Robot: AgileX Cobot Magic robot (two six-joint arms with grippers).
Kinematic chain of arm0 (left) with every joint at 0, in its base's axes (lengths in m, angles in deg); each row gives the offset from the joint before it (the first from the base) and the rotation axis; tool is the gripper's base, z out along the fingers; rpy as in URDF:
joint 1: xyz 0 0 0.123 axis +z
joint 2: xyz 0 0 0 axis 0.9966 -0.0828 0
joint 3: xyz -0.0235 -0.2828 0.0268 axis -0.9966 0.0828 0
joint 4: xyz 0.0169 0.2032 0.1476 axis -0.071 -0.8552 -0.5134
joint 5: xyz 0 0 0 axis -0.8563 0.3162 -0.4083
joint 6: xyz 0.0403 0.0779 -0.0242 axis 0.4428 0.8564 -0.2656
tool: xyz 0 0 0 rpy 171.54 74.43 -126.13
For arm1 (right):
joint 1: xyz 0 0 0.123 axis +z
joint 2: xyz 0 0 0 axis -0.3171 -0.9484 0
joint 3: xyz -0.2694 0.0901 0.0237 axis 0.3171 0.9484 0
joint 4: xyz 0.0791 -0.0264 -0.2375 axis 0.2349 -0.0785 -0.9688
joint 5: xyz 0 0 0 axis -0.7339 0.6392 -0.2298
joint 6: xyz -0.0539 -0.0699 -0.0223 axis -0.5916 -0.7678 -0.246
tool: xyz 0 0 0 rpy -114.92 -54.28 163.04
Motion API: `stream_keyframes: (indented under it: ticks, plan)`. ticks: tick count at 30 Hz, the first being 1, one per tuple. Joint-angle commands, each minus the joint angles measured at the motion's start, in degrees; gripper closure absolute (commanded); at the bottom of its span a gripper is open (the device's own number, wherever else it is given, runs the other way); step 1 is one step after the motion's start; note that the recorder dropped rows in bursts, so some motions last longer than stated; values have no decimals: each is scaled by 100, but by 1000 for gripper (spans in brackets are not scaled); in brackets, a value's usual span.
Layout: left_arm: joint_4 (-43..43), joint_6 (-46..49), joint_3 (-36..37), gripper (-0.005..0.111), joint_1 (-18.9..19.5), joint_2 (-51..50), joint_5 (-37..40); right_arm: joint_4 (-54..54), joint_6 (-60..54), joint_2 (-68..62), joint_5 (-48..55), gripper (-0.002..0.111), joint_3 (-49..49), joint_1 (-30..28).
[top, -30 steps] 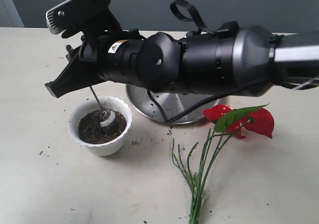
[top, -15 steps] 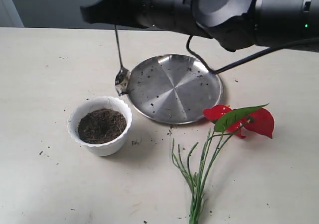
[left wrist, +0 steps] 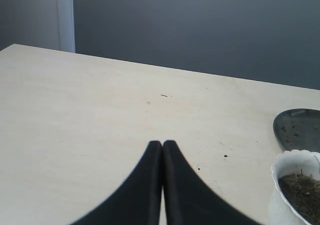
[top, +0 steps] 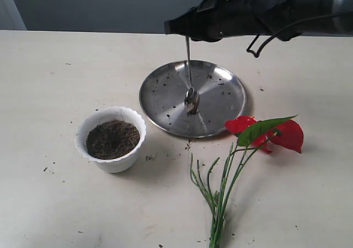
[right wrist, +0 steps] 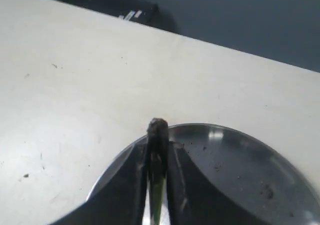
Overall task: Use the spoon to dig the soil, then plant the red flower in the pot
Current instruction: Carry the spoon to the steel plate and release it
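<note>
The right gripper (top: pixel 187 34), pinching the spoon (top: pixel 190 91), had carried it from the pot (top: pixel 111 139) over to the plate (top: pixel 220 74), so digging looked done, while the left gripper (left wrist: pixel 162 147) was pressed together and the red flower (top: pixel 265 131) lay nearby.

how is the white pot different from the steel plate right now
The pot is small, white, deep and scalloped; the plate is wider, flat, shiny steel. The pot is filled with soil; the plate carries only scattered crumbs. The spoon hangs over the plate, nothing over the pot. Both are round and sit on the table.
</note>
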Motion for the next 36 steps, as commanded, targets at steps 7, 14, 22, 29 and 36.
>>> stream_keyframes:
  ticks: [7,14,22,29,36]
  plan:
    - [-9,-6,17,106,-14,28,8,-1762,107,-1638,1590,109,-2237,-38]
    - [-9,-6,17,106,-14,28,8,-3451,772,-2316,2629,109,-3336,-38]
    - [-9,-6,17,106,-14,28,8,-3433,772,-2825,2571,109,-3336,-38]
    - [-9,-6,17,106,-14,28,8,-3408,772,-2995,2342,107,-3336,-38]
    - [-9,-6,17,106,-14,28,8,-3408,772,-2995,2298,79,-3336,-38]
